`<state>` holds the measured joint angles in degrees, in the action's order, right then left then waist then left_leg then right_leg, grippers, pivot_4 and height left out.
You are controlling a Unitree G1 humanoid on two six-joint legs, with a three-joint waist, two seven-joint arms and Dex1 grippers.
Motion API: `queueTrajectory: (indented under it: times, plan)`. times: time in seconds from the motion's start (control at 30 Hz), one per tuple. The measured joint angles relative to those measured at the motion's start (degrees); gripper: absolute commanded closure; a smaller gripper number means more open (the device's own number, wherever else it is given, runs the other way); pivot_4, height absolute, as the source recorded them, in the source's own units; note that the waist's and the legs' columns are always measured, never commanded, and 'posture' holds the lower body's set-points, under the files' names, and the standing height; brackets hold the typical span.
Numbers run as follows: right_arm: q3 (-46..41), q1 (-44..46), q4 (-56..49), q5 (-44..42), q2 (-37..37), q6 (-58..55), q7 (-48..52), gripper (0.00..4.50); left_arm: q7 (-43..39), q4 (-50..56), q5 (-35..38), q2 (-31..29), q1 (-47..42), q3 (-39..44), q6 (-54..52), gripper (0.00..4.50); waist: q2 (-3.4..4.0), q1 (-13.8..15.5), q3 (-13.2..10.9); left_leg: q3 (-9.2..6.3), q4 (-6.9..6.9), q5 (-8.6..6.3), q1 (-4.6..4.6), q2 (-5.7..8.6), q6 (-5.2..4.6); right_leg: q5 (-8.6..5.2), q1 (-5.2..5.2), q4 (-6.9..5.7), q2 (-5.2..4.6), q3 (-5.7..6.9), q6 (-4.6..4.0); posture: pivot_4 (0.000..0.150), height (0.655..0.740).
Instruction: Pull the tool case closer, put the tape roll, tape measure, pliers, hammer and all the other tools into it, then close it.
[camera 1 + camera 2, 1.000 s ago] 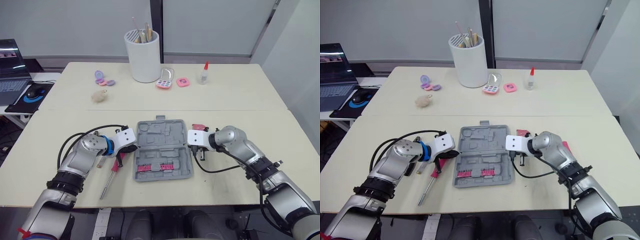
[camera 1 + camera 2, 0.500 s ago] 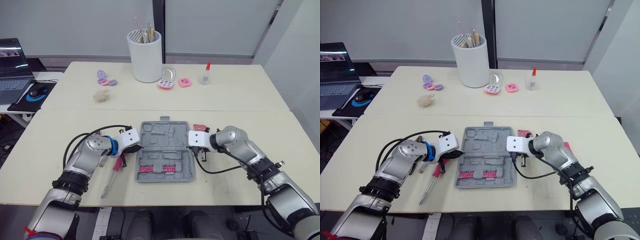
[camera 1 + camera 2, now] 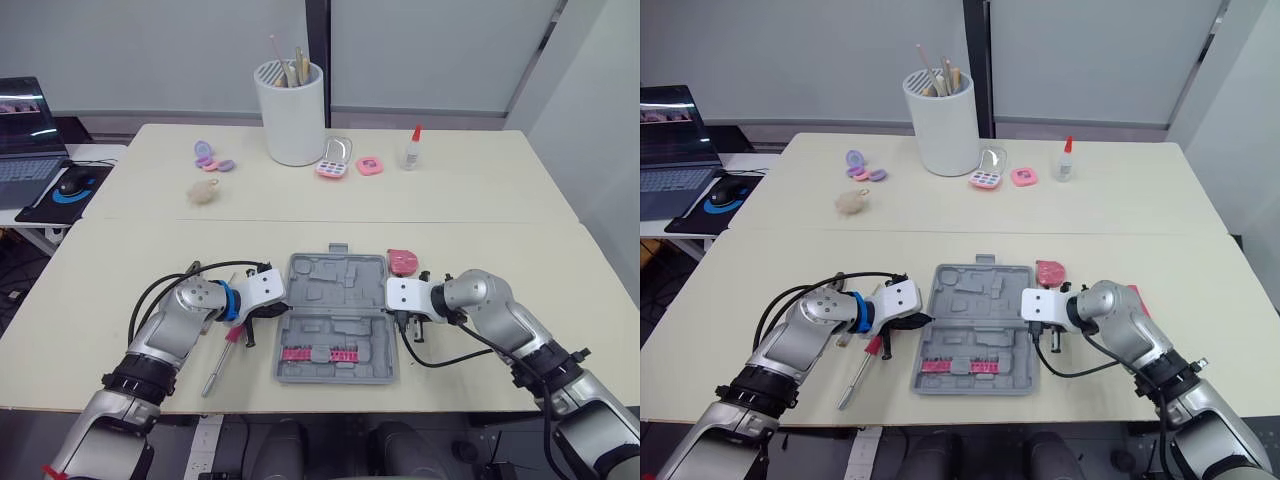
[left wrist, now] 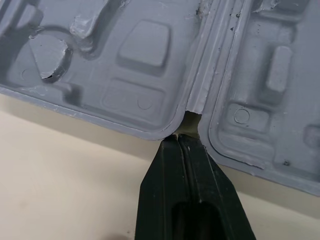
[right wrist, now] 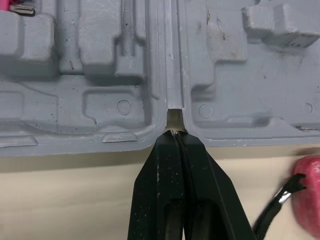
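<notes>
The open case lies on the table. The left pincer and right pincer, each closed and empty, press into its hinge notches from opposite sides, apparently to drag it closer.

Your grey tool case lies on a cream table, with a pink-red strip of bits inside. The screwdriver has a red handle and a silver shaft. Left gripper and right gripper are black. The round item is pink-red, and the cup is white.
</notes>
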<state>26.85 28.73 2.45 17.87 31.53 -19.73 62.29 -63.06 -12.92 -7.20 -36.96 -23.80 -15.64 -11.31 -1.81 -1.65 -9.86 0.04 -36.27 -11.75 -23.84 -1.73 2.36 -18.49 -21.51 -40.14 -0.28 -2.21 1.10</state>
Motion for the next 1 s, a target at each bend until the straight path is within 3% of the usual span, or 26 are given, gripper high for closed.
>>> queueTrajectory:
  times: [0.43,1.0]
  plan:
    - [-1.29,-7.72,-10.94,0.01,0.91,-7.8,0.01,4.49,-0.37,8.99,-0.17,-1.42,6.26,-0.35,-4.72,4.5,-0.02,0.0,0.05,-0.07,0.0,0.0,0.05,-0.03,0.0,-0.01,0.11,0.09,0.05,0.03,0.01,0.15,0.74]
    - [-0.74,-10.69,-15.64,-1.01,1.8,-11.1,0.56,4.49,-1.23,15.14,0.05,-3.94,10.71,-0.14,-7.3,4.5,-0.02,-0.05,0.07,-0.06,0.02,-0.01,0.07,-0.06,-0.01,-0.01,0.11,0.11,0.1,0.01,0.01,0.15,0.74]
